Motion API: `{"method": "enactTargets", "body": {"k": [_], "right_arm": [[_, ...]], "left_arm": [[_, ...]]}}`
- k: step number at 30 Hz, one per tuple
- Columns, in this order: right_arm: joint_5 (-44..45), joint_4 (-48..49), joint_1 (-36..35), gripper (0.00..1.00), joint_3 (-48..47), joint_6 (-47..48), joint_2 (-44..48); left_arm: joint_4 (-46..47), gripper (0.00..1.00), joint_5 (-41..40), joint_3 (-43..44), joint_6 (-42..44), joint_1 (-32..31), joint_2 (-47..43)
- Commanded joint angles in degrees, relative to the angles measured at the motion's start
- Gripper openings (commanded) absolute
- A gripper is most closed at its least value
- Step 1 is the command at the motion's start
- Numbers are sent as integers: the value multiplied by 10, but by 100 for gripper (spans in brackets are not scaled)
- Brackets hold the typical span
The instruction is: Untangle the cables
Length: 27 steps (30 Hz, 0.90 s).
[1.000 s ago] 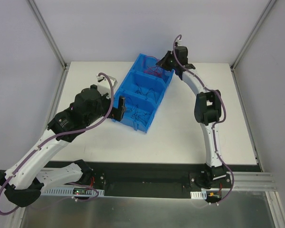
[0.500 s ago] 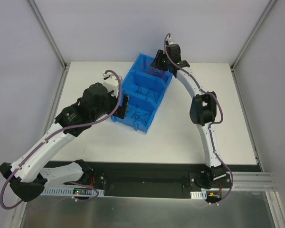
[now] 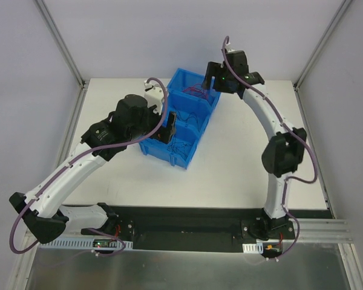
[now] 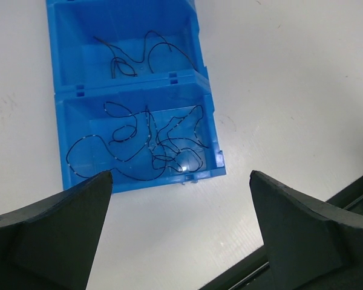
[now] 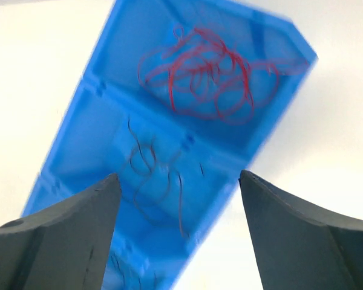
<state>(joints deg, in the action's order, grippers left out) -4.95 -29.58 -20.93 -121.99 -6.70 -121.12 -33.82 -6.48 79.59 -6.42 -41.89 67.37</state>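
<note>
Over the last second the left gripper (image 3: 169, 124) has drifted a little over the middle and near parts of the blue bin (image 3: 162, 100), while the right gripper (image 3: 210, 81) has dipped toward the far compartment and pulled back up with nothing in it. Both claws are spread wide and empty, so no strand has been drawn out yet, and the next pick appears to be only lining up. The bin lies diagonally on the white table (image 3: 242, 157), split into 3 compartments. The far one holds the red cables (image 5: 199, 75), a loose ball of overlapping loops that looks knotted together. The middle one holds a few black cables (image 4: 146, 53), thin and wavy, lying spread out. The near one holds more black strands (image 4: 154, 142), curled and crossing each other in several places, directly under the left claw's open fingers (image 4: 66, 223).
</note>
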Motion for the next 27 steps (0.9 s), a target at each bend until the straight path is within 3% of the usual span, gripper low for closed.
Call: {"method": "enactTargets", "body": {"k": [1, 11, 14, 20, 26, 27], "right_arm": [[11, -36, -3, 84, 159, 50, 176], [142, -101, -8, 88, 490, 48, 507], [174, -101, -8, 89, 566, 51, 619], [230, -106, -8, 93, 602, 45, 780], [226, -104, -7, 100, 584, 19, 853], [221, -101, -8, 96, 581, 10, 853]], "left_arm": [[29, 97, 38, 12, -22, 6, -3], [103, 99, 44, 1, -51, 7, -6], [158, 99, 87, -7, -53, 6, -8], [259, 99, 114, -21, -75, 6, -9], [316, 99, 28, -37, -68, 6, -45], [328, 99, 7, -52, -62, 6, -58]]}}
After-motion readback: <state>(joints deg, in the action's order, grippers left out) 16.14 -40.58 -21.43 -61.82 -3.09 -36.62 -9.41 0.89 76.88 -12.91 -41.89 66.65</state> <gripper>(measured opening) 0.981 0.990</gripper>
